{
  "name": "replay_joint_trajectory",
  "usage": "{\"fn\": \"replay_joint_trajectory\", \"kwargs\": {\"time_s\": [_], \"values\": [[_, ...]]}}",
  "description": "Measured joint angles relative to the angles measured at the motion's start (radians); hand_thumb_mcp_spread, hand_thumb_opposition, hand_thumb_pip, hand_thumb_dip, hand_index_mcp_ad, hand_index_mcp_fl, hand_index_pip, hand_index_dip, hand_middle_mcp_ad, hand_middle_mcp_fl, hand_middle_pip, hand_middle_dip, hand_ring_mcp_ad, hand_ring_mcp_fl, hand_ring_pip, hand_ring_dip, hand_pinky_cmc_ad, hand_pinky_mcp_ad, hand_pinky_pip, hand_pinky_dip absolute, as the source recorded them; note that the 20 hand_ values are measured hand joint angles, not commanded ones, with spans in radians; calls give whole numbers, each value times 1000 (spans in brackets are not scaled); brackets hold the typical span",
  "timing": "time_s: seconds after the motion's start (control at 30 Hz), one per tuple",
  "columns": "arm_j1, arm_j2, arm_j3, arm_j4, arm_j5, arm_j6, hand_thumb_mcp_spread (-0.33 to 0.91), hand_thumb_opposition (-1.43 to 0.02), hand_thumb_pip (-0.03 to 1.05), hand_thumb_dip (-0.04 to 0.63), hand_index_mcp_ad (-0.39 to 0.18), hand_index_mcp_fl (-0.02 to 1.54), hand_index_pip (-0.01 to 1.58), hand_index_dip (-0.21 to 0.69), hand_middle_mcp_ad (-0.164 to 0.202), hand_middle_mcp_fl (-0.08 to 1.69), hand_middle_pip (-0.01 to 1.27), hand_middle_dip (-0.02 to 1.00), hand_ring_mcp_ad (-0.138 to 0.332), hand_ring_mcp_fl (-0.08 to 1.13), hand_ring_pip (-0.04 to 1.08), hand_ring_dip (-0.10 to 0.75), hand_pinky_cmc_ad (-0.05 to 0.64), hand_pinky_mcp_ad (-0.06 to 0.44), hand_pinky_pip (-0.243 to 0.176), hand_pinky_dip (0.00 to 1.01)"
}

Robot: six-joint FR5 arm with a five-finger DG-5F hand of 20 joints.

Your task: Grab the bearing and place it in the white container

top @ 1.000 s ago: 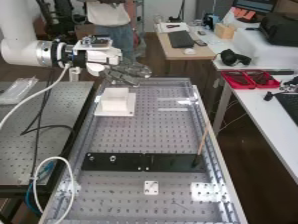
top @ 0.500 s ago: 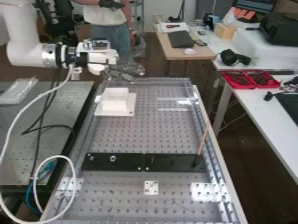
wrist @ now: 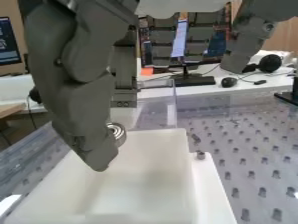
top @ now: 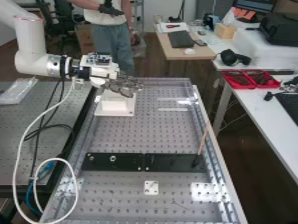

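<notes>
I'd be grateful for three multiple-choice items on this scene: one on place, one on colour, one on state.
1. Where is the bearing?
A) In a desk tray
B) At the fingers of the hand
C) On the keyboard

2. What colour are the desk trays?
A) Red
B) Blue
C) Yellow

3. How is the container?
A) Lidded
B) Upside down
C) Upright, open-topped

1 B: the wrist view shows its ring against a finger.
2 A: the high view shows red walls.
3 C: its inside shows from above.
</notes>
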Motion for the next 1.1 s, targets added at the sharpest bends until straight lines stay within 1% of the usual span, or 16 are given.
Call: {"fn": "replay_joint_trajectory", "kwargs": {"time_s": [0.07,0.23,0.3,0.33,0.37,0.4,0.43,0.47,0.5,0.63,0.83,0.87,0.9,0.97,1.03,1.1], "values": [[4,-11,-5,8,11,9,466,-984,529,281,-115,312,1491,204,68,2,134,157,127,0,93,87,384,297,-73,182],[16,-33,-6,14,29,27,466,-984,529,281,-115,312,1491,204,68,2,134,157,127,0,93,87,367,295,-73,182],[17,-34,-3,6,30,27,473,-979,515,284,-120,279,1491,204,65,2,134,157,127,0,93,87,367,295,-73,182],[17,-36,0,-4,30,27,489,-974,524,284,-136,236,1457,204,68,2,134,157,127,0,93,87,367,295,-73,182],[17,-37,3,-13,30,29,501,-960,557,288,-152,209,1431,204,65,2,134,157,127,0,93,87,367,295,-73,178],[16,-37,5,-21,30,33,503,-932,583,290,-166,105,1365,204,63,2,134,157,127,0,93,87,367,297,-73,182],[15,-37,6,-23,30,34,503,-929,583,286,-171,54,1314,201,68,2,134,157,127,0,93,87,367,297,-73,182],[14,-36,6,-27,30,38,499,-920,583,290,-171,108,1283,180,68,2,134,157,127,0,93,87,367,297,-73,182],[12,-32,6,-32,30,40,496,-911,585,286,-171,126,1257,173,68,2,134,157,127,0,93,87,367,297,-73,182],[5,-10,6,-48,31,37,456,-904,623,286,-171,28,1178,138,65,2,131,157,127,0,93,87,368,297,-73,182],[-32,57,17,-95,32,6,408,-883,635,286,-171,24,1127,108,68,2,131,157,127,0,93,87,370,295,-75,182],[-44,79,23,-110,32,-4,407,-883,635,286,-171,24,1112,106,65,2,133,157,127,0,89,87,375,295,-75,182],[-50,88,26,-116,32,-9,407,-883,635,286,-171,21,1077,106,68,0,129,157,127,-2,89,87,375,295,-75,178],[-82,138,46,-147,33,-34,394,-880,635,286,-171,19,1014,110,68,2,129,157,127,-2,89,87,377,295,-75,178],[-109,172,64,-165,33,-59,379,-864,632,286,-171,19,841,103,65,0,129,157,127,0,89,87,374,298,-77,188],[-152,212,94,-183,29,-91,367,-848,602,284,-169,19,632,103,63,2,129,157,131,-2,89,87,377,298,-77,195]]}}
